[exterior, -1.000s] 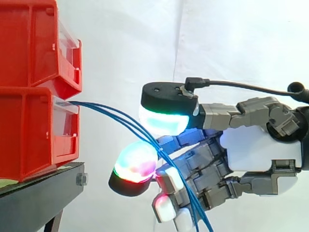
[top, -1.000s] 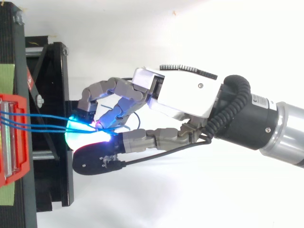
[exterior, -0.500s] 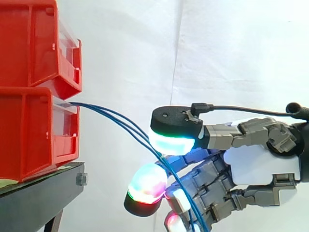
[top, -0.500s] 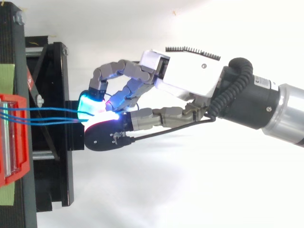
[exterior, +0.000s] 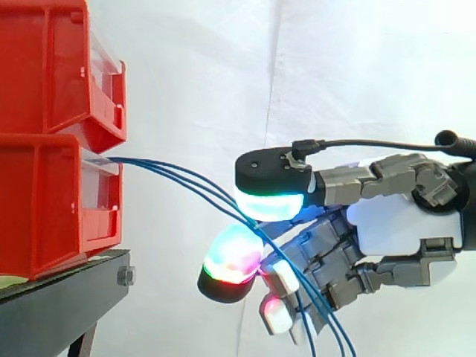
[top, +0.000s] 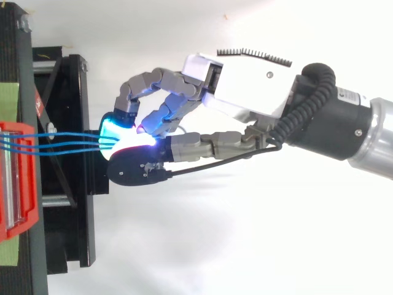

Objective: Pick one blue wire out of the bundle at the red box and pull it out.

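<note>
From the front edge of the lower red box (exterior: 44,208), three blue wires (top: 67,142) slope right into the hand (exterior: 401,230), whose curled fingers close round the bundle; a clean pull likely means shedding two strands, then drawing straight rightward.

- A white curtain (exterior: 208,89) hangs behind everything, evenly lit, with no hard shadows on it.
- One soft vertical fold (exterior: 277,67) runs down it, a little right of the middle in the side view.
- At the lower left is a black stand (exterior: 52,309). It has a silvery bolt (exterior: 125,277) on its end face and a leg (exterior: 83,343) slanting down beneath.
- From above, the stand's black frame (top: 69,239) lies along the left edge with a green strip (top: 10,101) on it. The surface beyond (top: 233,246) is plain white.
</note>
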Controlling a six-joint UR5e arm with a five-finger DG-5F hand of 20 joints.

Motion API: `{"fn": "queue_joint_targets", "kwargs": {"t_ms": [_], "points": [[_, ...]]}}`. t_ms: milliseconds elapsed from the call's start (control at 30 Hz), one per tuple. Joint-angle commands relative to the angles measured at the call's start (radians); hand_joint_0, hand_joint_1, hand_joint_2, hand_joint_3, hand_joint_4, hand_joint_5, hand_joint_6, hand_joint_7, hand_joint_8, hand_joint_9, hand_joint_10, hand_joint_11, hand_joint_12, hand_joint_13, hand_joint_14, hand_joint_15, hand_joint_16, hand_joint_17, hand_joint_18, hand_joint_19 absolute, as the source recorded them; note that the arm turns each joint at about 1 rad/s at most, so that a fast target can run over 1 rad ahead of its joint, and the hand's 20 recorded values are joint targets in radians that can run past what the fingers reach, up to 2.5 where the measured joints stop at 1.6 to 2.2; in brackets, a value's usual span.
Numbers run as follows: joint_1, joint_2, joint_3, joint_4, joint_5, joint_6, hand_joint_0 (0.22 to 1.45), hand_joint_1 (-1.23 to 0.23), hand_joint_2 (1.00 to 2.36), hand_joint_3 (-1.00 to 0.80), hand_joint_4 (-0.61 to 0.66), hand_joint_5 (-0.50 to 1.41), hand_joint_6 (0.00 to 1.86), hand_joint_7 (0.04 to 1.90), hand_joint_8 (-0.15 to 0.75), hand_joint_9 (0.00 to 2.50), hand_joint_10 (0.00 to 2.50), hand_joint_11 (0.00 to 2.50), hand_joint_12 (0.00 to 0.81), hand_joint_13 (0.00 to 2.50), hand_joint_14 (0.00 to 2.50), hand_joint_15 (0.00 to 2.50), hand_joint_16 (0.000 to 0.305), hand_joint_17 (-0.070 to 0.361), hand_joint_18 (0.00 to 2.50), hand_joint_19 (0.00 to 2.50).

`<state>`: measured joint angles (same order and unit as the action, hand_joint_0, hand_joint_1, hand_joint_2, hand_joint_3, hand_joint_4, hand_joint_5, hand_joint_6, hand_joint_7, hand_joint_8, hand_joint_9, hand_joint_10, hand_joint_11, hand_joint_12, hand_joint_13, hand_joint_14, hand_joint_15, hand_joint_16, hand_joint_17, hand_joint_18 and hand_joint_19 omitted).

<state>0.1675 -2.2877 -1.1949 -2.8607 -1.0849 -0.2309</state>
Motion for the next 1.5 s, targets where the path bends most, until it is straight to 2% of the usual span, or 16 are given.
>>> {"fn": "queue_joint_targets", "kwargs": {"t_ms": [0, 100, 300, 400, 533, 567, 833, 967, 1133, 1467], "points": [[0.000, 0.007, 0.000, -0.008, -0.001, -0.028, 0.59, -0.65, 1.01, -0.17, 0.24, -0.18, 0.83, 0.79, 0.374, 0.96, 0.01, 1.06, 0.441, 0.97, 0.02, 0.67, 0.060, 0.135, 0.83, 0.64], [0.004, 0.008, 0.000, -0.006, -0.001, -0.028, 0.60, -0.67, 1.01, -0.15, 0.25, -0.19, 0.86, 0.78, 0.375, 0.96, 0.01, 1.06, 0.442, 0.97, 0.02, 0.67, 0.060, 0.136, 0.84, 0.63], [0.004, 0.013, 0.000, -0.005, -0.001, -0.028, 0.61, -0.69, 1.01, -0.14, 0.26, -0.19, 0.87, 0.77, 0.380, 0.95, 0.01, 1.06, 0.445, 0.97, 0.02, 0.67, 0.060, 0.136, 0.85, 0.63], [0.001, 0.028, 0.000, -0.008, -0.001, -0.028, 0.62, -0.70, 1.01, -0.16, 0.24, -0.19, 0.87, 0.77, 0.368, 0.94, 0.00, 1.07, 0.429, 0.97, 0.02, 0.68, 0.058, 0.131, 0.84, 0.63], [-0.003, 0.043, 0.000, -0.026, -0.001, -0.033, 0.64, -0.74, 1.02, -0.21, 0.23, -0.20, 0.88, 0.74, 0.358, 0.91, 0.01, 1.06, 0.417, 0.95, 0.02, 0.67, 0.054, 0.123, 0.82, 0.63], [-0.006, 0.057, 0.000, -0.055, -0.003, -0.034, 0.65, -0.76, 1.02, -0.22, 0.23, -0.20, 0.88, 0.72, 0.361, 0.90, 0.01, 1.06, 0.417, 0.95, 0.02, 0.66, 0.054, 0.122, 0.83, 0.63], [-0.010, 0.067, 0.000, -0.075, -0.013, -0.034, 0.66, -0.85, 1.01, -0.37, 0.28, -0.20, 0.89, 0.74, 0.358, 0.89, 0.01, 1.08, 0.415, 0.95, 0.02, 0.67, 0.054, 0.122, 0.85, 0.61], [-0.010, 0.067, 0.000, -0.075, -0.015, -0.034, 0.56, -0.73, 1.00, -0.47, 0.28, -0.19, 0.87, 0.78, 0.359, 0.91, 0.01, 1.07, 0.419, 0.95, 0.02, 0.68, 0.056, 0.126, 0.83, 0.65], [-0.011, 0.067, 0.000, -0.075, -0.020, -0.034, 0.58, -0.63, 1.01, -0.37, 0.25, -0.18, 0.86, 0.83, 0.357, 0.92, 0.01, 1.06, 0.421, 0.95, 0.02, 0.69, 0.055, 0.124, 0.82, 0.66], [-0.011, 0.067, 0.000, -0.075, -0.023, -0.034, 0.59, -0.66, 1.02, -0.14, 0.22, -0.18, 0.92, 0.85, 0.380, 0.96, 0.01, 1.07, 0.436, 0.97, 0.02, 0.67, 0.058, 0.131, 0.86, 0.65]]}}
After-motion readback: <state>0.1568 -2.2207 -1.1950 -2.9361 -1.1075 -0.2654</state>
